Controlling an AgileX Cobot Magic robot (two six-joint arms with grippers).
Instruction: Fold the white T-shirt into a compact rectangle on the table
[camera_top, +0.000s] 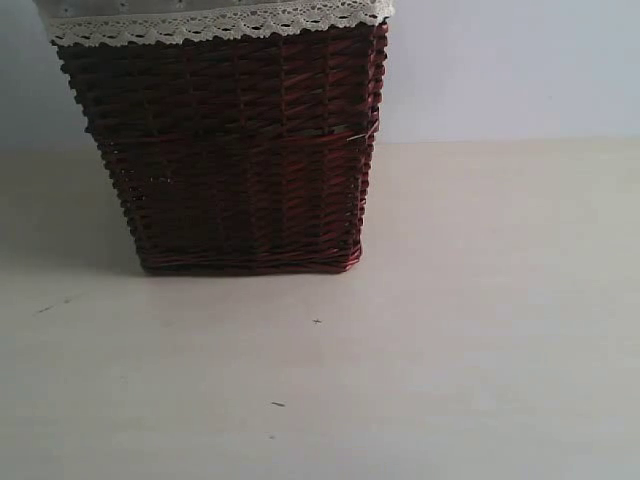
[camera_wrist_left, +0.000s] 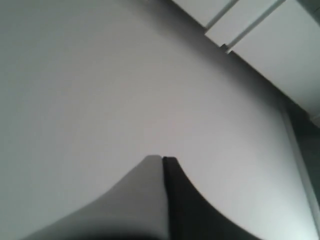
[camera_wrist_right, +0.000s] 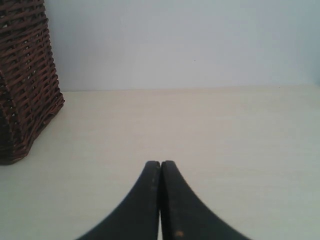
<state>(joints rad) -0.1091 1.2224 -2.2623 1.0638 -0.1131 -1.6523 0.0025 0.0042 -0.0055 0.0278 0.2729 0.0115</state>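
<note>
Standing at about eleven o'clock in the exterior view, a dark red wicker basket (camera_top: 230, 150) rested upright on the table (camera_top: 480, 330), its walls narrowing toward the base and its rim edged with white lace trim (camera_top: 215, 22). From the basket's foot the pale cream tabletop spread out toward three o'clock and down to six, bare but for a few tiny dark specks (camera_top: 277, 404) between six and eight o'clock. A plain pale wall (camera_top: 510, 70) rose behind the table from twelve to three o'clock. Where the rest of the white T-shirt lay could not be told from any of the views. The left gripper (camera_wrist_left: 162, 159) had its two fingers pressed together on thin white cloth, which covered one of the dark fingers, and pointed upward toward a blurred, pale grey surface; beyond that surface's edge lay light panels (camera_wrist_left: 280, 45) split by dark seams. The right gripper (camera_wrist_right: 160, 164) was likewise pressed together but held nothing, its black fingers meeting along a thin line above the cream table, with the wicker basket off to one side of the fingertips and well apart from them, and the pale wall straight ahead.
</note>
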